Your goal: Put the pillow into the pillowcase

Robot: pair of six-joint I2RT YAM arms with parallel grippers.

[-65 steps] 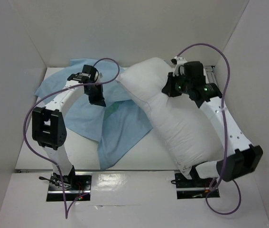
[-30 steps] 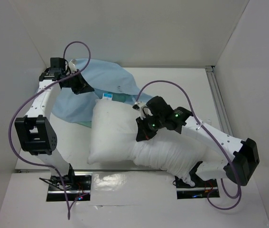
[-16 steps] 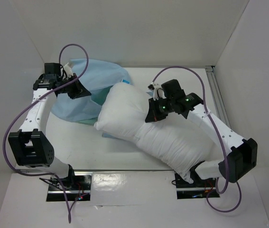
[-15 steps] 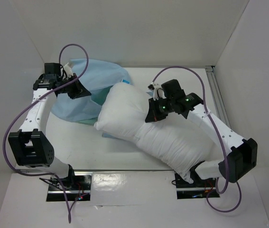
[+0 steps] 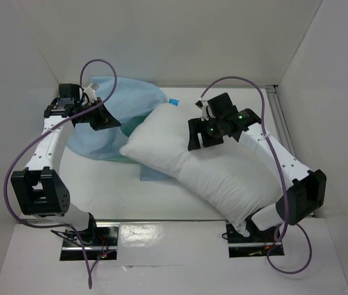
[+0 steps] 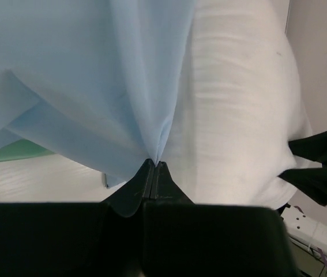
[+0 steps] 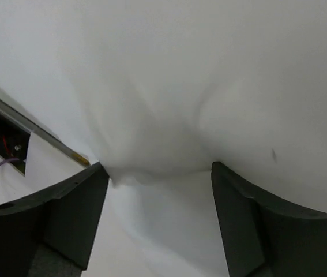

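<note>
White pillow [image 5: 201, 175]; light-blue and mint-green pillowcase [image 5: 134, 101].

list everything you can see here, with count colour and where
pillow: 1, white, diagonal from centre to near right
pillowcase: 1, light blue with a green edge, far left, partly under the pillow
tag: 1, blue, at the pillow's far edge
table: 1, white, under everything
rail: 1, silver, right edge
cables: 2, purple, one looping along each arm
arms: 2, white and black, near edge
left fingers: black, pinching the pillowcase
right fingers: black, open around a bulge of pillow
</note>
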